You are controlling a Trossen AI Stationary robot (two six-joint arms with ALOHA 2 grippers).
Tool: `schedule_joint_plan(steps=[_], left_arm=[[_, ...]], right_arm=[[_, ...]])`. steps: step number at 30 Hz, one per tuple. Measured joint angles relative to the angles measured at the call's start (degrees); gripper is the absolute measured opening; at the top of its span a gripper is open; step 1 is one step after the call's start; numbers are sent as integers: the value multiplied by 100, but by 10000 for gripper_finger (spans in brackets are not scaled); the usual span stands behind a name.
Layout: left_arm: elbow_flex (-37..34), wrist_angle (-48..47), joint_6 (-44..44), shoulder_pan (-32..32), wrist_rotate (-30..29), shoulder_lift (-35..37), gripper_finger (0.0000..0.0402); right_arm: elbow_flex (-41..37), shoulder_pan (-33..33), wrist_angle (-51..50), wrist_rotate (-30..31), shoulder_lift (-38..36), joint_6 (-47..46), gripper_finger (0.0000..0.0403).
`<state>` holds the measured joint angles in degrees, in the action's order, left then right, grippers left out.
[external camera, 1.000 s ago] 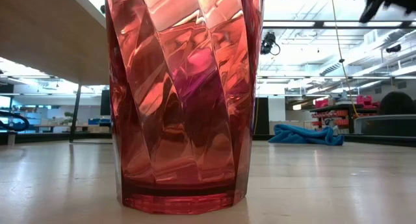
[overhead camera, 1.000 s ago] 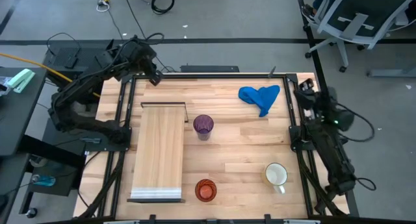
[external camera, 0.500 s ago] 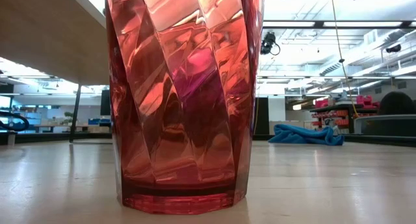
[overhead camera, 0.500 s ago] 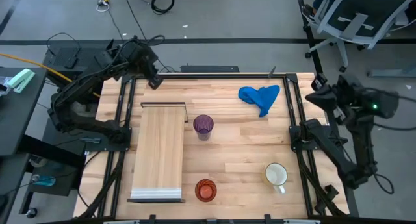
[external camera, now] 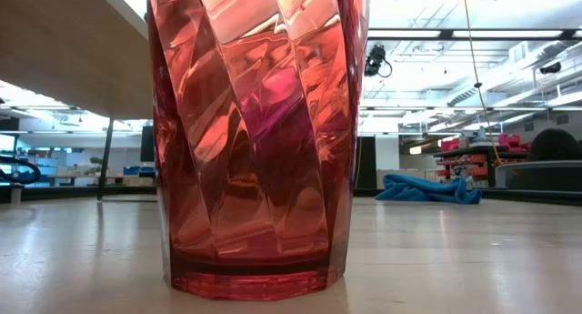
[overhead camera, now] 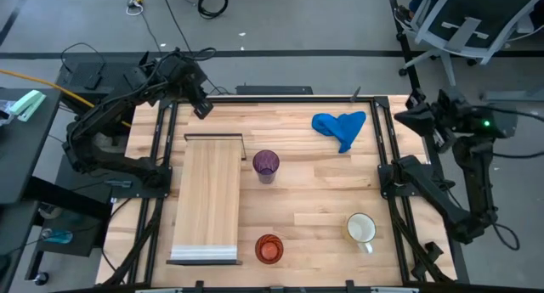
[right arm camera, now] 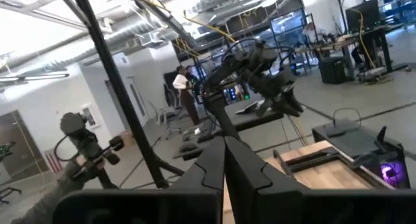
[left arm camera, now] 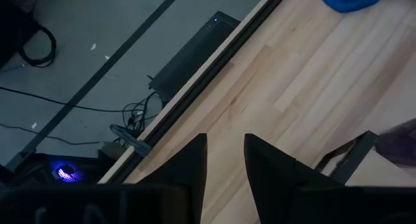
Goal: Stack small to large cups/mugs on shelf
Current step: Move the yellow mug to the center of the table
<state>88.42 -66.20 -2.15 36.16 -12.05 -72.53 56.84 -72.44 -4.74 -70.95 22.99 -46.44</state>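
Tabletop: butcher-block table (overhead camera: 323, 191), set in a workshop with grey floor and cables beyond its far edge.
Nearest, front edge: orange-red cup (overhead camera: 269, 248) upright on bare wood, just beside the white-edged end of the shelf (overhead camera: 206, 200); filled most of the low view.
Front right: white mug (overhead camera: 361, 228) upright, handle toward the front, well apart from the shelf.
Middle: purple tumbler (overhead camera: 266, 165) upright, just beside the shelf's dark-framed end, not on it.
Shelf surface: carried nothing; no vessel nested in another.
Farther back: blue cloth (overhead camera: 341, 126) bunched near the far right corner, no part in the job.
Far left corner: left gripper (overhead camera: 202, 106) raised over the table's far edge, fingers (left arm camera: 185, 169) parted with a clear gap, holding nothing.
Far right side: right gripper (overhead camera: 416, 116) raised beyond the table's right rail, aimed across the table toward the left arm; fingers (right arm camera: 208, 169) pressed together, nothing between.
Progress: judged not started; all three vessels on the table, none gripped.
Remaining: nest them by size, then set the stack on the shelf.
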Motion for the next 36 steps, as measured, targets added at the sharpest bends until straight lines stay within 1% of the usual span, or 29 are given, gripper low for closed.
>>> schedule_joint_plan(steps=[5, 8, 11, 15, 17, 20, 24, 26, 29, 33, 36], left_arm=[[0, 217, 0, 0, -9, 0, 110], [0, 280, 0, 0, -9, 0, 107], [0, 277, 0, 0, -9, 0, 105], [0, 305, -58, 2, -9, 0, 106], [0, 372, -107, 3, -9, 0, 104], [0, 431, -114, 4, -11, 0, 101], [0, 518, -153, 4, -11, 0, 101], [0, 516, -153, 4, -11, 0, 102], [0, 513, -150, 4, -11, 0, 102], [0, 503, -149, 4, -11, 0, 103], [0, 503, -152, 4, -11, 0, 101]], right_arm=[[4, 71, 868, 107, 643, 44, 17], [6, 234, 1472, 572, 1115, 198, 17], [6, 537, 1654, 1123, 1677, 512, 17], [29, 1180, 1769, 2085, 2460, 1169, 17], [153, 1567, 1786, 2468, 2929, 1497, 17], [445, 2230, 1763, 2811, 3708, 1788, 17], [1009, 3149, 1782, 2899, 4651, 1817, 17], [1265, 3624, 1537, 2890, 5012, 1838, 17], [1576, 4302, 628, 2722, 5304, 2225, 17], [1784, 5100, -1123, 2785, 5223, 3018, 17], [1784, 5739, -2260, 3242, 4951, 3197, 17]])
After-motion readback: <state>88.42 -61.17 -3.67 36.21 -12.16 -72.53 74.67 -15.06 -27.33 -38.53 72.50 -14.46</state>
